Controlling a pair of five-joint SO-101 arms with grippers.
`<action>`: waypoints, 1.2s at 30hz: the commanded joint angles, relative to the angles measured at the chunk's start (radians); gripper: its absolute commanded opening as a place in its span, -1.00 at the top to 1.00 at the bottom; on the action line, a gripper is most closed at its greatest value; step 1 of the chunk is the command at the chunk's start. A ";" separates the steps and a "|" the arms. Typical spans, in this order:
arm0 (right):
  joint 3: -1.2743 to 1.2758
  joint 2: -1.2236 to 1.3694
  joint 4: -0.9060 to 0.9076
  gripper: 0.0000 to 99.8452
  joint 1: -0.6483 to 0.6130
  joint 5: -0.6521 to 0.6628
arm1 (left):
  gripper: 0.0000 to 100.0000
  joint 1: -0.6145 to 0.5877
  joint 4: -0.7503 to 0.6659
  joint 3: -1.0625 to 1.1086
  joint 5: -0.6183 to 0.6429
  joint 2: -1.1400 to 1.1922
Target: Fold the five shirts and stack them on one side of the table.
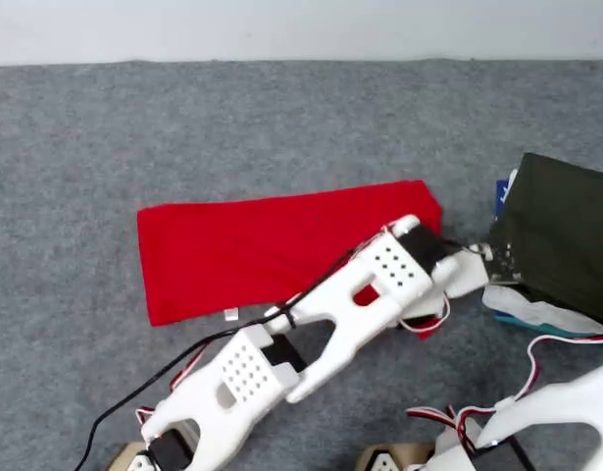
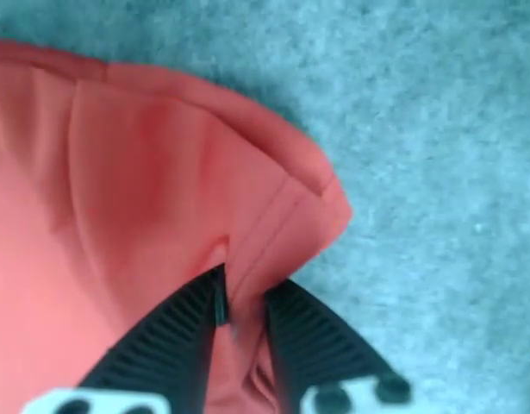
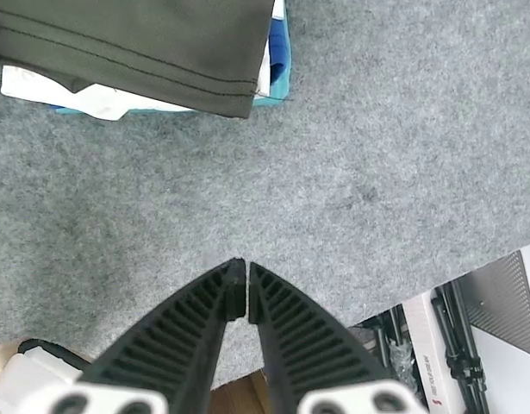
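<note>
The red shirt (image 1: pixel 262 250) lies across the middle of the grey table as a long folded strip. The left arm (image 1: pixel 379 285) stretches over its right end. In the left wrist view my left gripper (image 2: pixel 247 293) is shut on a corner of the red shirt (image 2: pixel 144 172), with the fabric bunched between the black fingers (image 2: pixel 191 332). At the table's right side sits a stack of folded shirts, a dark green shirt (image 1: pixel 561 235) on top and white (image 1: pixel 536 312), teal and blue layers under it. My right gripper (image 3: pixel 247 278) is shut and holds nothing, over bare table close to the stack (image 3: pixel 135 43).
The right arm (image 1: pixel 566 407) sits at the front right, with red and white cables (image 1: pixel 531 368) looping near the stack. The grey table (image 1: pixel 281 128) stretches wide behind and left of the red shirt. The table's edge and equipment (image 3: pixel 471 328) show in the right wrist view.
</note>
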 commanded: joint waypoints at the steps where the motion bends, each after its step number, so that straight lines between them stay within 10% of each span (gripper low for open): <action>1: -0.005 -0.033 0.041 0.97 0.007 0.005 | 0.97 -0.044 0.026 -0.022 0.003 -0.028; 36: -0.003 -0.033 0.042 0.97 0.002 -0.044 | 0.78 -0.405 -0.095 -0.266 0.006 0.133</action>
